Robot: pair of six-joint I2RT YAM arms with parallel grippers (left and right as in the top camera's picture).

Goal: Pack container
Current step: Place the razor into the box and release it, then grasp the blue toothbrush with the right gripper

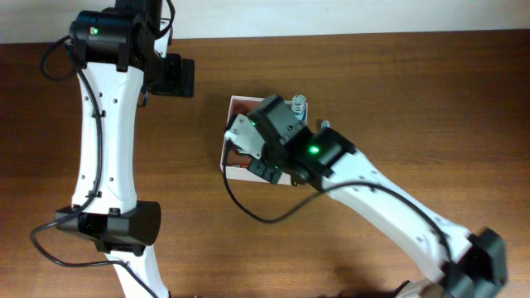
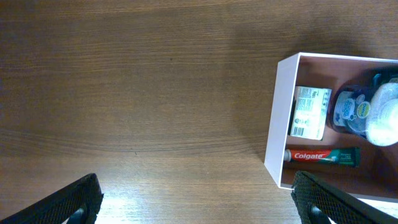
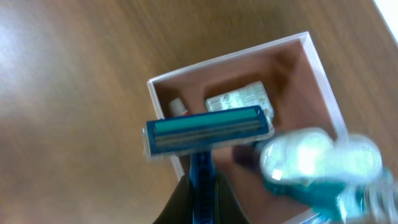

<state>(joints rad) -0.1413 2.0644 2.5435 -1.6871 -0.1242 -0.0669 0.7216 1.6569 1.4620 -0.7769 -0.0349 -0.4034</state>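
The container (image 2: 277, 112) is a square shallow box with white walls and a pinkish-brown inside; it also shows in the overhead view (image 1: 233, 106) and the right wrist view (image 3: 163, 99). Inside lie a toothpaste tube (image 2: 322, 155), a small green-and-white carton (image 2: 310, 112) and a blue bottle with a white cap (image 2: 367, 112). My right gripper (image 3: 202, 186) is shut on the handle of a blue razor (image 3: 208, 132) and holds it above the container's edge. My left gripper (image 2: 199, 208) is open and empty, over bare table to the left of the container.
The wooden table (image 2: 124, 93) stretches left of the container. The right arm (image 1: 373, 190) covers most of the container in the overhead view. The left arm (image 1: 108, 124) stands along the table's left side.
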